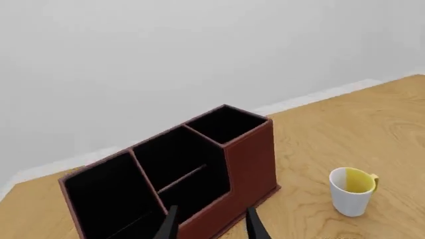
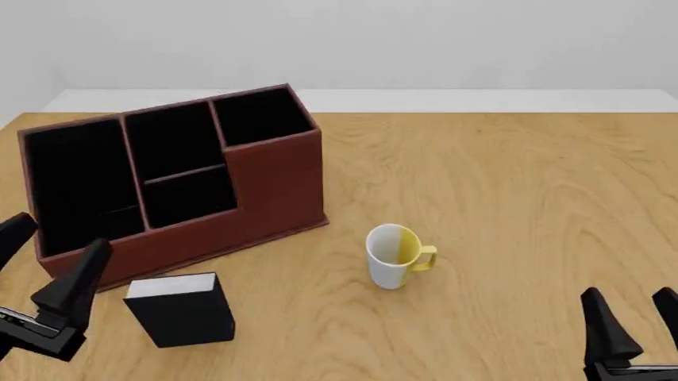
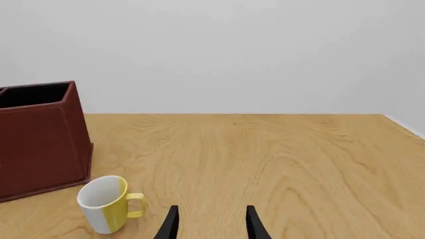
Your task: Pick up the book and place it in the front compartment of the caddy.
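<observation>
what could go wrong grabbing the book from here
The small black hardcover book stands upright just in front of the reddish-brown leather-look caddy; the open left pincer, close beside it, might tip it over. The white-and-yellow mug stands apart, an unlikely obstacle.

Both your grippers sit low and apart.
Left gripper at eight o'clock, right gripper at four; jaws parted, empty.
</observation>
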### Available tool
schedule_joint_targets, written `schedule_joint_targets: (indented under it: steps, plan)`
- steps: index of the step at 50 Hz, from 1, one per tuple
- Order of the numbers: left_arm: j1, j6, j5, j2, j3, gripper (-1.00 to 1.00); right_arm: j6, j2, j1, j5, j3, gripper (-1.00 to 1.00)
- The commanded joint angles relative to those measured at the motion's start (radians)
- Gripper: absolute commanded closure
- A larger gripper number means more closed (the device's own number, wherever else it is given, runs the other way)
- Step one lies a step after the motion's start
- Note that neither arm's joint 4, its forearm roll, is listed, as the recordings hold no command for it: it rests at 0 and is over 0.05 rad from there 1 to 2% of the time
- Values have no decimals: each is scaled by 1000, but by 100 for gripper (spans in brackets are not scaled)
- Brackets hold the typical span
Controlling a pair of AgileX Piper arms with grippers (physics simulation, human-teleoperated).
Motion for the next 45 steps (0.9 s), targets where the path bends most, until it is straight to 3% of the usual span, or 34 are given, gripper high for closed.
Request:
schedule_joint_targets:
  steps: [1, 8, 15, 16, 20, 41, 45]
  plan:
    - [-131, 70, 135, 125, -220, -100, 1, 4, 0, -4, 0, -100]
    - [-276, 159, 247, 197, -306, -100, 0, 4, 1, -4, 0, -100]
    - [-367, 242, 293, 249, -294, -100, -1, 2, 1, -2, 0, -100]
    - [-407, 230, 316, 263, -299, -100, 0, 1, 1, 0, -1, -100]
    - [-427, 273, 333, 281, -292, -100, 0, 2, 1, -1, 0, -100]
    - [-468, 289, 503, 435, -409, -100, 0, 7, 1, -7, 0, -100]
    - [-444, 344, 542, 470, -438, -100, 0, 6, 1, -6, 0, -100]
